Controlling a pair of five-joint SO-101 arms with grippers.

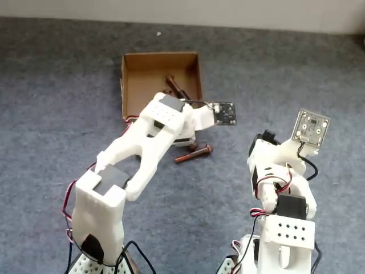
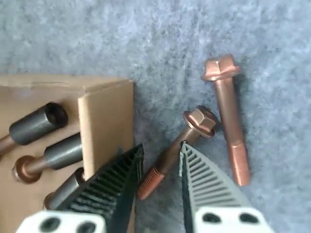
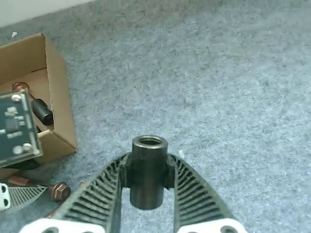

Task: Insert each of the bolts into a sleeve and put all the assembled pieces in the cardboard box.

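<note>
High view — box [image 1: 149,77], perhaps assemblies [image 1: 174,87] inside

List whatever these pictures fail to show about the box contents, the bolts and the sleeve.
- High view: the left arm covers a near corner of the cardboard box, so the assembled pieces cannot be counted.
- Left wrist view: the box runs off the edge; a finger of the left hand hides one piece's end.
- Right wrist view: the right hand covers the sides of the sleeve; a circuit board masks part of the box.
</note>
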